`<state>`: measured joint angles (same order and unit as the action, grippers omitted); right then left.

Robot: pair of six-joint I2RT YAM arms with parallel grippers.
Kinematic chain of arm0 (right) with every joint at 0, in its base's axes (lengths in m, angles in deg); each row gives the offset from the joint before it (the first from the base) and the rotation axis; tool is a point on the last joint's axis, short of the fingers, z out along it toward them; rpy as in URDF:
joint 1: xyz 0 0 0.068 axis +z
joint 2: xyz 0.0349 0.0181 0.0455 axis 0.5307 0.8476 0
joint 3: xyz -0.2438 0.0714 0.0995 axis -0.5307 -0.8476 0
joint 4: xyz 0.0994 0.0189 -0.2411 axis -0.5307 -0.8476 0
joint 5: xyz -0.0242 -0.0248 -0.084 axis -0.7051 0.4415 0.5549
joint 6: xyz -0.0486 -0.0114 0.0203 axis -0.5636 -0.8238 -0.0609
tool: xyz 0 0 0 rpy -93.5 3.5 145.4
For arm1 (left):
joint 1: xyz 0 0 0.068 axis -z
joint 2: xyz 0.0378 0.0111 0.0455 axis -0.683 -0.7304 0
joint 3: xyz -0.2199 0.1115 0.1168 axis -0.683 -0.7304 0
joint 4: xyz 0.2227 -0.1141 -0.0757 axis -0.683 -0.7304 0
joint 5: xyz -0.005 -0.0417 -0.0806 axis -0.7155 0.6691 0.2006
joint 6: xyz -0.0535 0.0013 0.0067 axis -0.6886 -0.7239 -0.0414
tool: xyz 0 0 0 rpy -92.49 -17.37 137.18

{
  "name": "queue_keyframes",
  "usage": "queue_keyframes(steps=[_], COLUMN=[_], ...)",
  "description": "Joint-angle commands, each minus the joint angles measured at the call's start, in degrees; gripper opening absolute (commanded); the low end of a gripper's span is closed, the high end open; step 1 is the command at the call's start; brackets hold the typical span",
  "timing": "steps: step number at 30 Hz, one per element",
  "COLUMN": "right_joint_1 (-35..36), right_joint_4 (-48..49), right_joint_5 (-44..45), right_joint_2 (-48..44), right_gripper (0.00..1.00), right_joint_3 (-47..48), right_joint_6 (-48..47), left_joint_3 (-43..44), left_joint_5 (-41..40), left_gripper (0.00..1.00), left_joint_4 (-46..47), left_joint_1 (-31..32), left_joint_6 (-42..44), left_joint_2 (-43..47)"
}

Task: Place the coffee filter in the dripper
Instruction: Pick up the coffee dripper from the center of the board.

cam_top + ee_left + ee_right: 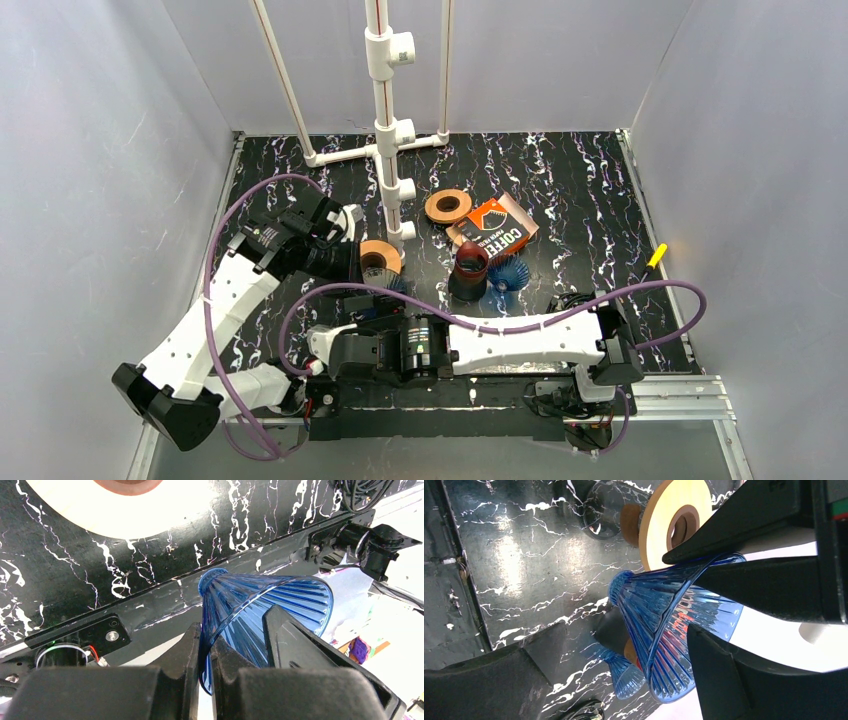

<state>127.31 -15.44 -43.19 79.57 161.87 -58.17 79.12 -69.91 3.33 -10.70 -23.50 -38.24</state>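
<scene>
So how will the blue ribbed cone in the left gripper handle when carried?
Probably stiff: the blue cone holds its flare where the left gripper pinches one wall. Thin, glossy plastic suggests light and slippery. Laid sideways, it'd likely roll in a curve.

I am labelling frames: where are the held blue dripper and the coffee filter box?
blue dripper [247, 605], left wrist view, ribbed wall.
coffee filter box [497, 228], top view, printed top face.

The table [580, 180] is black with white marble veining, the ribbed dripper [260, 605] see-through blue, the ring [448, 206] pale wood, the box [497, 226] orange with white lettering, the cables [285, 178] purple.
</scene>
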Motion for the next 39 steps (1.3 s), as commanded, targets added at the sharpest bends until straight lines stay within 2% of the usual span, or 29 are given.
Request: queue_keyframes(steps=[1, 6, 11, 23, 39], right_joint_1=[-0.07, -1.02, -4.44, -25.86, -45.25], right_joint_4=[1.32, 0.56, -0.50, 1.90, 8.85], right_joint_5=[2.20, 4.24, 1.97, -17.81, -33.84], right_joint_2=[-4.00, -6.84, -10.67, -19.72, -28.89], right_gripper=[0.98, 0.98, 0.98, 0.98, 0.98], right_joint_3=[-0.07, 0.17, 0.02, -1.49, -13.36], right_joint_6=[3.81, 10.17, 17.46, 29.31, 43.94], left_joint_3=[0.01, 0.28, 0.75, 2.22, 2.89], left_joint_5=[2.29, 2.96, 3.02, -5.00, -10.31], left_gripper=[0.00, 0.00, 0.00, 0.00, 0.00], left_joint_4=[0.90, 2.38, 4.15, 5.32, 3.17], left_joint_1=[-0.20, -0.21, -0.17, -0.45, -2.93], left_joint_6=[-0.85, -1.73, -2.96, -6.54, -9.05], left_joint_2=[2.28, 3.29, 3.88, 5.85, 5.92])
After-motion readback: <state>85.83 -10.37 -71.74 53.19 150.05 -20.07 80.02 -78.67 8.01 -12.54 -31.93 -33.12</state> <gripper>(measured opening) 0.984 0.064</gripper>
